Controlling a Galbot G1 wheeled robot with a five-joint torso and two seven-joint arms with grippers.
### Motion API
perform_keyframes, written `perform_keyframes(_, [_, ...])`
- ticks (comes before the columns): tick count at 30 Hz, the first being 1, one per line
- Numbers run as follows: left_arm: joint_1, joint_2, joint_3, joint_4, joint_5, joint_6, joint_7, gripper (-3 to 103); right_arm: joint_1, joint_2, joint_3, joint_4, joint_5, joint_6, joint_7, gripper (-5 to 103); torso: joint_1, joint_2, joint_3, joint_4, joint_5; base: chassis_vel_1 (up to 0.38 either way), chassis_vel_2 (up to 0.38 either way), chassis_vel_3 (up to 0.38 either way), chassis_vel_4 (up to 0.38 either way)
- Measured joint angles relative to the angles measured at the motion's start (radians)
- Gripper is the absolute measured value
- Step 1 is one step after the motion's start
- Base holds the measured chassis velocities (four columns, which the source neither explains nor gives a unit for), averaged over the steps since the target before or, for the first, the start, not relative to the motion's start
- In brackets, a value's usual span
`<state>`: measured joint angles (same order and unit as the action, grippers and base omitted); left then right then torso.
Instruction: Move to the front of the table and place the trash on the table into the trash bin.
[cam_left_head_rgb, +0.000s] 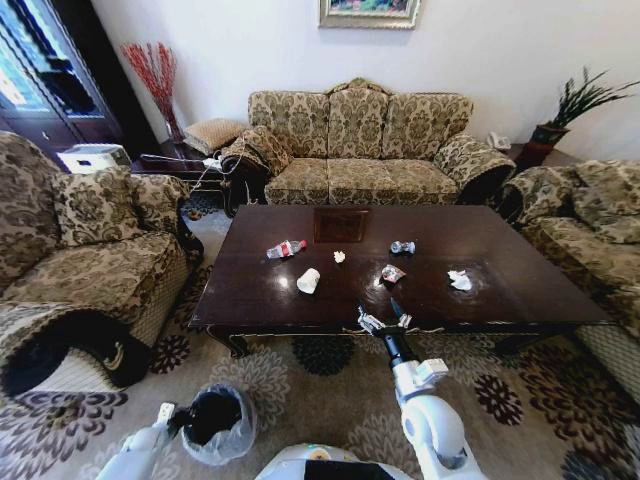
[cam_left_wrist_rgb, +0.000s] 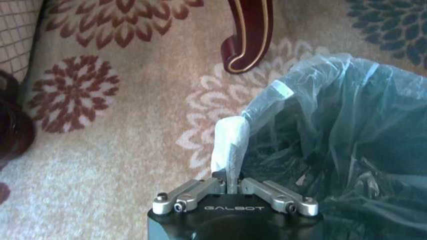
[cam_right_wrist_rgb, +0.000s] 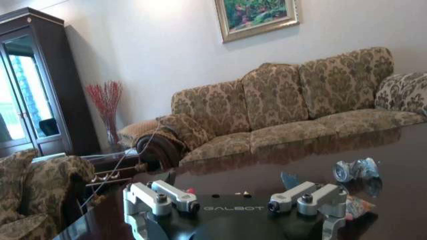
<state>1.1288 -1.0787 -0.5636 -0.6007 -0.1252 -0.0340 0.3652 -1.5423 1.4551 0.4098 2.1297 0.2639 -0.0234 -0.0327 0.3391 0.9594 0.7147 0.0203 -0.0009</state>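
Note:
The dark glossy table (cam_left_head_rgb: 500, 300) fills the middle of the head view. On it lies the trash: a clear bottle with a red label (cam_left_head_rgb: 286, 248), a white paper cup (cam_left_head_rgb: 309, 281), a small scrap (cam_left_head_rgb: 339, 256), a crushed metal can (cam_left_head_rgb: 402, 246), a wrapper (cam_left_head_rgb: 392, 273) and a crumpled tissue (cam_left_head_rgb: 460, 280). My right gripper (cam_left_head_rgb: 383, 319) is open over the table's front edge, short of the wrapper. The right wrist view has that gripper (cam_right_wrist_rgb: 233, 200) open, with the crushed can (cam_right_wrist_rgb: 353, 170) beyond it. My left gripper (cam_left_wrist_rgb: 229, 186) is shut on the bag rim of the trash bin (cam_left_wrist_rgb: 333, 140), which stands on the carpet (cam_left_head_rgb: 215, 420).
Patterned sofas surround the table: one behind it (cam_left_head_rgb: 360, 150), an armchair on the left (cam_left_head_rgb: 90, 250), another on the right (cam_left_head_rgb: 590, 230). A carved table leg (cam_left_wrist_rgb: 248, 35) stands just beyond the bin. Flowered carpet (cam_left_head_rgb: 320, 400) lies between me and the table.

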Motion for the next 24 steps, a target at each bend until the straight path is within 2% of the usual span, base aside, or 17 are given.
perform_keyframes(2, [0.011, 0.002, -0.014, -0.01, -0.004, 0.0, -0.001, 0, -0.002, 0.0, 0.001, 0.001, 0.0, 0.0, 0.0, 100, 0.0, 0.0, 0.0, -0.0001, -0.0003, 0.0, 0.0, 0.0, 0.0])
perform_keyframes(4, [0.042, 0.009, -0.041, -0.036, -0.022, 0.0, -0.004, 0, -0.008, -0.003, 0.008, 0.002, 0.002, 0.002, -0.006, 100, 0.0, 0.0, 0.0, -0.0002, 0.0015, 0.0, 0.0, 0.0, 0.0])
perform_keyframes(6, [0.056, 0.009, -0.051, -0.048, -0.03, 0.0, -0.004, 0, -0.011, -0.006, 0.011, 0.001, 0.004, 0.005, -0.01, 100, 0.0, 0.0, 0.0, -0.0002, 0.0014, 0.0, 0.0, 0.0, 0.0])
perform_keyframes(7, [0.082, 0.008, -0.07, -0.073, -0.049, -0.004, -0.002, 0, -0.016, -0.009, 0.016, -0.005, 0.007, 0.01, -0.013, 100, 0.0, 0.0, 0.0, 0.0, 0.0004, 0.0, 0.0, 0.0, 0.0])
perform_keyframes(11, [0.151, 0.006, -0.111, -0.145, -0.118, -0.012, -0.023, 0, -0.033, -0.021, 0.024, -0.01, 0.027, 0.014, -0.015, 100, 0.0, 0.0, 0.0, -0.0001, 0.0004, 0.0, 0.0, 0.0, 0.0])
perform_keyframes(13, [0.223, 0.012, -0.152, -0.237, -0.19, -0.011, -0.048, 0, -0.046, -0.036, 0.033, -0.019, 0.036, 0.026, -0.015, 100, 0.0, 0.0, 0.0, -0.0002, 0.0012, 0.0, 0.0, 0.0, 0.0])
perform_keyframes(14, [0.223, 0.012, -0.152, -0.237, -0.19, -0.011, -0.048, 0, -0.046, -0.036, 0.033, -0.019, 0.036, 0.026, -0.015, 100, 0.0, 0.0, 0.0, -0.0002, 0.0012, 0.0, 0.0, 0.0, 0.0])
perform_keyframes(16, [0.31, 0.013, -0.195, -0.349, -0.265, 0.006, -0.09, 0, -0.054, -0.047, 0.041, -0.027, 0.056, 0.041, -0.014, 100, 0.0, 0.0, 0.0, -0.0003, 0.0007, 0.0, 0.0, 0.0, 0.0])
perform_keyframes(17, [0.31, 0.013, -0.195, -0.349, -0.265, 0.006, -0.09, 0, -0.054, -0.047, 0.041, -0.027, 0.056, 0.041, -0.014, 100, 0.0, 0.0, 0.0, -0.0003, 0.0007, 0.0, 0.0, 0.0, 0.0])
perform_keyframes(19, [0.462, -0.011, -0.269, -0.537, -0.334, 0.027, -0.152, 0, -0.041, -0.05, 0.04, -0.039, 0.086, 0.06, -0.014, 100, 0.0, 0.0, 0.0, -0.0003, 0.0018, 0.0, 0.0, 0.0, 0.0])
perform_keyframes(20, [0.462, -0.011, -0.269, -0.537, -0.334, 0.027, -0.152, 0, -0.041, -0.05, 0.04, -0.039, 0.086, 0.06, -0.014, 100, 0.0, 0.0, 0.0, -0.0003, 0.0018, 0.0, 0.0, 0.0, 0.0])
perform_keyframes(22, [0.571, -0.059, -0.336, -0.688, -0.364, 0.044, -0.195, 0, -0.018, -0.049, 0.03, -0.053, 0.097, 0.071, -0.014, 100, 0.0, 0.0, 0.0, 0.0003, 0.0003, 0.0, 0.0, 0.0, 0.0])
perform_keyframes(24, [0.654, -0.115, -0.415, -0.84, -0.387, 0.063, -0.223, 0, 0.005, -0.047, 0.016, -0.069, 0.098, 0.093, -0.015, 100, 0.0, 0.0, 0.0, 0.0004, 0.001, 0.0, 0.0, 0.0, 0.0])
